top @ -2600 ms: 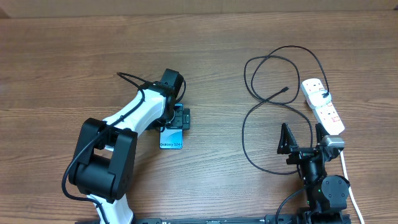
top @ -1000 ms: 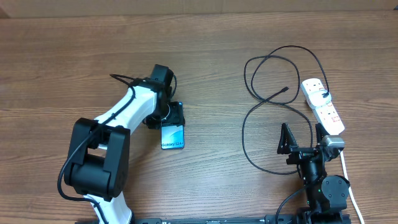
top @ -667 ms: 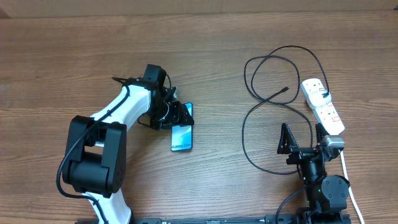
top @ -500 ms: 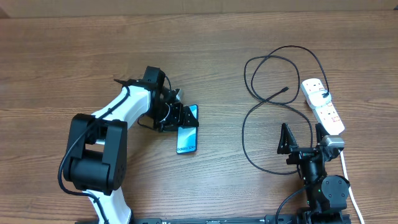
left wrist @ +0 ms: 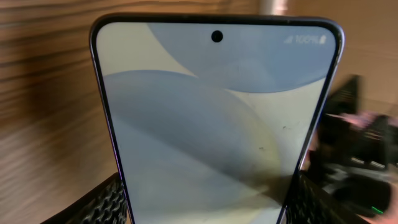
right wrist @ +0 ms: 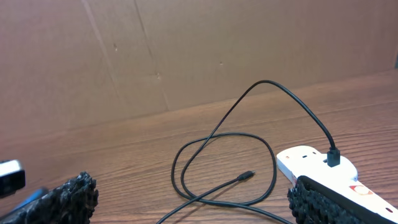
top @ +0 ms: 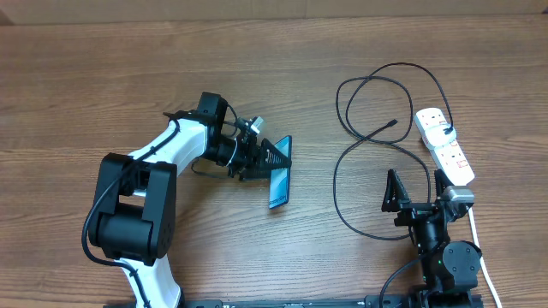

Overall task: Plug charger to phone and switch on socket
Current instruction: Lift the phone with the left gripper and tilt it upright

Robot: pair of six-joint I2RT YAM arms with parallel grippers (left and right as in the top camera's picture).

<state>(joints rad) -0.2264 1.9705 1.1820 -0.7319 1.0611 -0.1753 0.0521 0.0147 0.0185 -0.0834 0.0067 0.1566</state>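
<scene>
My left gripper (top: 271, 156) is shut on the phone (top: 279, 183) and holds it tilted on edge above the table's middle. In the left wrist view the phone (left wrist: 217, 118) fills the frame, its light blue screen between my fingers (left wrist: 210, 214). The charger (top: 370, 137), a thin black cable, lies in loops right of centre, its connector tip (top: 393, 123) free and its black plug (top: 448, 130) in the socket (top: 445, 147), a white power strip at the far right. My right gripper (top: 412, 190) is open and empty near the front edge. The right wrist view shows the cable (right wrist: 214, 140), tip (right wrist: 247, 175) and strip (right wrist: 311, 163) beyond the open fingers (right wrist: 199, 205).
The table is brown wood. A brown cardboard wall (right wrist: 186, 56) stands behind it. The strip's white cord (top: 479, 248) runs down past the right arm's base.
My left gripper has carried the phone to the right, from left of centre toward the cable, and turned it up on edge. The right arm, the cable and the strip have not moved.
</scene>
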